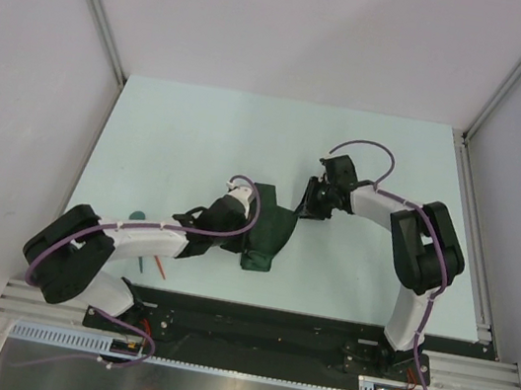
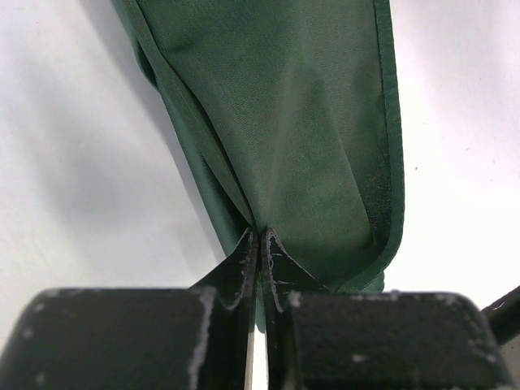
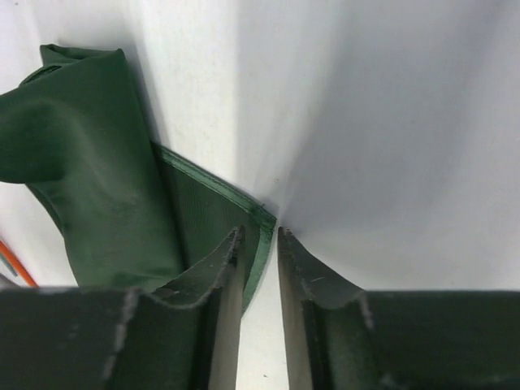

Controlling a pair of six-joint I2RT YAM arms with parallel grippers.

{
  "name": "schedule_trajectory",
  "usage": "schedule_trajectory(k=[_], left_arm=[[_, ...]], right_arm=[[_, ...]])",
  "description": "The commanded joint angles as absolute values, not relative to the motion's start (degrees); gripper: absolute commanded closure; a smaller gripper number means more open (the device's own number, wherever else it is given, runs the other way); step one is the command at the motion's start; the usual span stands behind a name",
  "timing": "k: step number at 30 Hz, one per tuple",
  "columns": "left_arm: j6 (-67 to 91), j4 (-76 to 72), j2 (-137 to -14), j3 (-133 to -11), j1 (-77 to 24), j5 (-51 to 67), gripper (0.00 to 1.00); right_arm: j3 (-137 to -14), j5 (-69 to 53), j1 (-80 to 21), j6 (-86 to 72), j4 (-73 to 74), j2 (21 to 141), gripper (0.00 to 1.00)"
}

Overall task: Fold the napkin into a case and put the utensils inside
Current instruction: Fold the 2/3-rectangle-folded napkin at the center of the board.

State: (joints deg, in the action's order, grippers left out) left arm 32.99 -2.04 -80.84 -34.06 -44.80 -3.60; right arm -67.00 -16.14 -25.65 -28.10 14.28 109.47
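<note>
Surface: pale mint table [image 1: 200, 135], matte.
Room: white walls [image 1: 299, 21] on three sides, aluminium posts [image 1: 98, 3] at the far corners.
Count: two arms, one napkin, two utensils.
Napkin [image 2: 301, 122]: dark green, bunched, stretched between the two sets of fingers.
Left gripper [image 2: 260, 244]: clenched on a napkin fold, the cloth fanning out ahead of the tips.
Right gripper [image 3: 260, 236]: narrow gap between the fingers, napkin's hemmed corner at the tips. Can't tell if it's gripped.
Utensils: orange-red utensil [image 1: 159, 266] and teal utensil [image 1: 137, 217], well to the left of the left fingers, partly hidden under the left arm [image 1: 144, 236].
</note>
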Motion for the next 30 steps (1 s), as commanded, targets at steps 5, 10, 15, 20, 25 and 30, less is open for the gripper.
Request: schedule_trajectory(k=[5,10,15,20,25,30], left_arm=[[33.0,-4.0,-79.2,-33.2,-44.2,-2.5,0.97],[33.0,-4.1,-79.3,-33.2,-44.0,-2.4,0.98],[33.0,-4.5,-79.4,-33.0,-44.0,-2.3,0.99],[32.9,-4.4,-79.5,-32.9,-43.9,-2.4,0.99],[32.8,-5.0,-79.9,-33.2,-43.9,-2.0,1.00],[32.2,-4.5,-80.1,-34.4,-43.7,-1.8,1.00]], right_arm=[[-62.1,-18.5,-25.7,-33.2,7.5,109.6,0.81],[-62.2,-18.3,-25.4,-33.1,6.2,110.0,0.93],[-62.1,-15.1,-24.9,-32.7,6.5,107.3,1.00],[-60.7,-6.2,-24.9,-31.9,9.7,99.3,1.00],[-59.7,-5.3,-24.7,-32.1,9.9,96.6,1.00],[-61.0,-6.6,-25.0,-32.3,9.8,97.6,1.00]])
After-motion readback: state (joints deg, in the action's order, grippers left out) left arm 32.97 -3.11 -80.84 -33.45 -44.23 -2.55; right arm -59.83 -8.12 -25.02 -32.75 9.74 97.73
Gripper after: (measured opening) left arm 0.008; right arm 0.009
